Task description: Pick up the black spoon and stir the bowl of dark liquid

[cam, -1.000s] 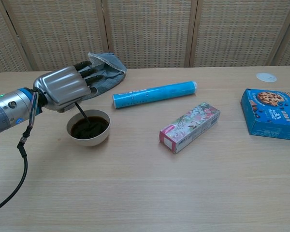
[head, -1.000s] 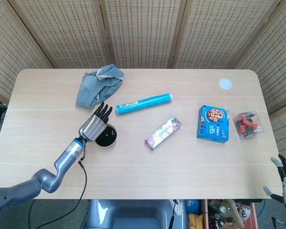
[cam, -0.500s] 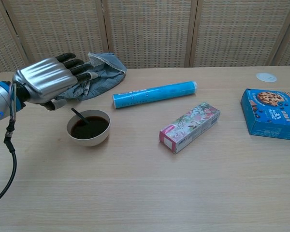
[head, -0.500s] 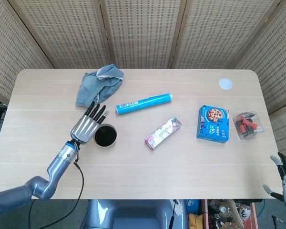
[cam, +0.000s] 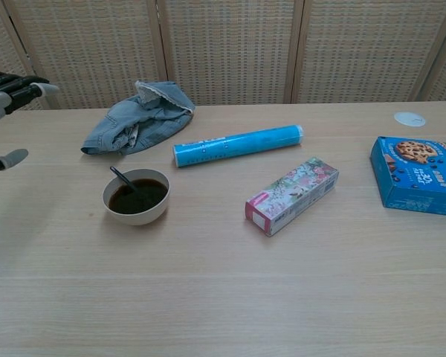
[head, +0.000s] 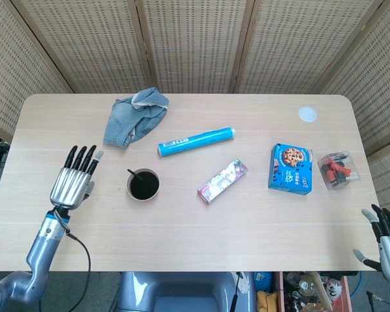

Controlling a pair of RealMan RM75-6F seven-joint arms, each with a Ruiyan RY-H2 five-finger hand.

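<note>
A white bowl (head: 143, 185) (cam: 136, 197) of dark liquid stands on the table left of centre. The black spoon (head: 136, 174) (cam: 123, 178) leans in it, handle up toward the back left, with nothing holding it. My left hand (head: 74, 178) (cam: 6, 93) hovers open to the left of the bowl, well apart from it, fingers spread. Only part of it shows at the left edge of the chest view. My right hand (head: 385, 234) is open at the lower right corner of the head view, off the table's edge.
A crumpled denim cloth (head: 134, 115) lies behind the bowl. A blue roll (head: 197, 140), a floral box (head: 222, 181), a blue cookie box (head: 291, 168), a clear box of red and black parts (head: 338, 169) and a white disc (head: 307, 114) lie to the right.
My left hand let go of the spoon, which stays leaning in the bowl. The hand opened and drew away to the left of the bowl.
</note>
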